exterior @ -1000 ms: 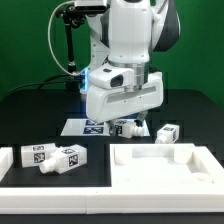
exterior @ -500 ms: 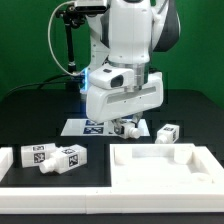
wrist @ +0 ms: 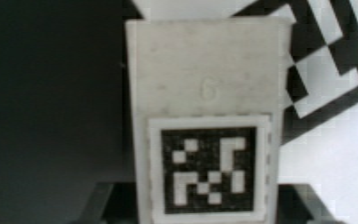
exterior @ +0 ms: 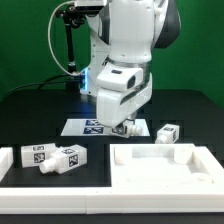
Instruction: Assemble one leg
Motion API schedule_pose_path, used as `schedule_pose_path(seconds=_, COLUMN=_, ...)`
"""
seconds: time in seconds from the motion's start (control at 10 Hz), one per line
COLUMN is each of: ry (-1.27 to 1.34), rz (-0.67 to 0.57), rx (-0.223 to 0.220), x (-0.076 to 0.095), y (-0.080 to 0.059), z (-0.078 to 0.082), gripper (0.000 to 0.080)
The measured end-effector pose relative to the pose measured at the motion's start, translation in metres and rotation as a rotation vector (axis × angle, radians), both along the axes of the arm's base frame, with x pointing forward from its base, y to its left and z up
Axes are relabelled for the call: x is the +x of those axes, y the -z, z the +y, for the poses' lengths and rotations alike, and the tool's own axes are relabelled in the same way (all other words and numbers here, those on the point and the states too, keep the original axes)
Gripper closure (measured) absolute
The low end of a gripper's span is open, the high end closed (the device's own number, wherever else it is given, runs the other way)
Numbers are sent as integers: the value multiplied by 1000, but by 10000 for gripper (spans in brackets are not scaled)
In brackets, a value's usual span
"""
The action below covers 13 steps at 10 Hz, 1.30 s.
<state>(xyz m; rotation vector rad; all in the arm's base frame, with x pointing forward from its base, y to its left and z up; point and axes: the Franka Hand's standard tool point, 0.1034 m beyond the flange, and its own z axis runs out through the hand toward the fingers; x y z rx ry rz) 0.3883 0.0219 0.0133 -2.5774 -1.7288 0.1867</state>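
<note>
Gripping its flat flanks, your tool [exterior: 126,127] appears closed on the leg [wrist: 202,110], holding it over the marker board [exterior: 76,127], left of a spare leg [exterior: 168,133]. Expect a light, stiff, smooth plastic peg, so hold it mid-body, clear of the stub, or it may slip.
</note>
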Motion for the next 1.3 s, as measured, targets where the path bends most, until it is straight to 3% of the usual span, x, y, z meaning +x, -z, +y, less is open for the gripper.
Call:
schedule_pose_path(seconds=0.4, ry=-288, rz=-3, rx=25, x=-3, y=0, z=-11, gripper=515)
schedule_pose_path(seconds=0.5, ry=-546, rz=-3, rx=54, x=4, y=-4, z=-23, gripper=515)
schedule_pose_path(seconds=0.7, ry=-801, rz=86, rx=111, x=2, y=-2, z=-29, gripper=515)
schedule_pose_path(seconds=1.1, ry=-1046, rz=96, rx=115, x=3, y=-1, z=-37, gripper=515)
schedule_pose_path(seconds=1.3, ry=-1383, rz=163, rx=201, x=-3, y=0, z=-50, gripper=514)
